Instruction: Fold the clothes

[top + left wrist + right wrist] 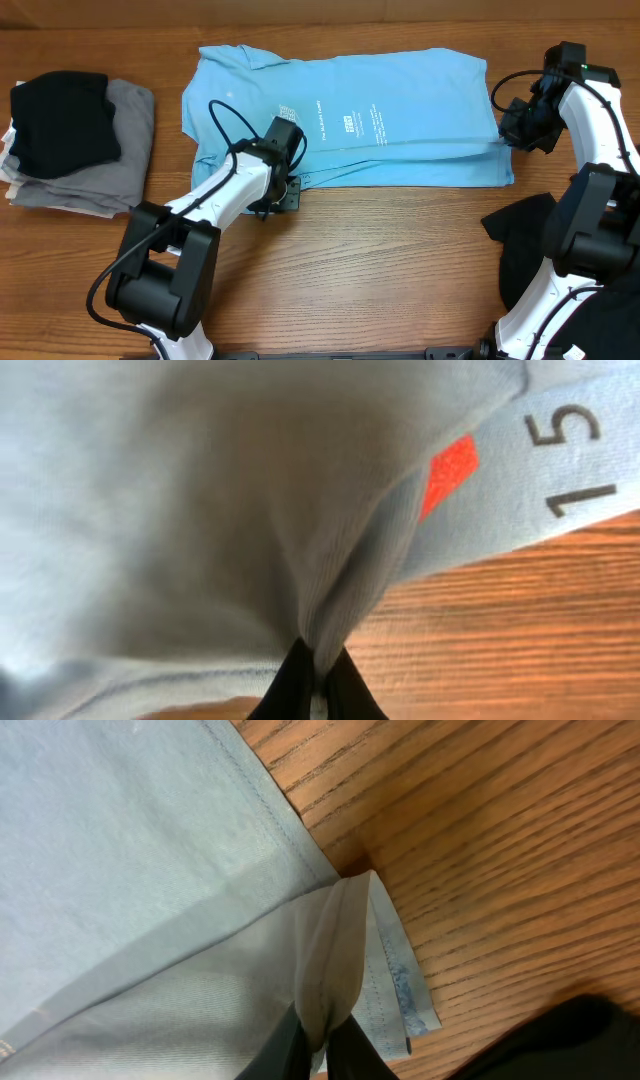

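The left gripper [315,698] and right gripper [318,1058] each pinch an edge of the soft sky-blue printed T-shirt [400,110]. It would be best to lift the 2 evenly, keeping it taut.

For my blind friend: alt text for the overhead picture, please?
A sky-blue T-shirt lies spread on a wooden table, its near edge pinched by the left fingers and its right end by the right fingers. Folded black and grey clothes sit far left.
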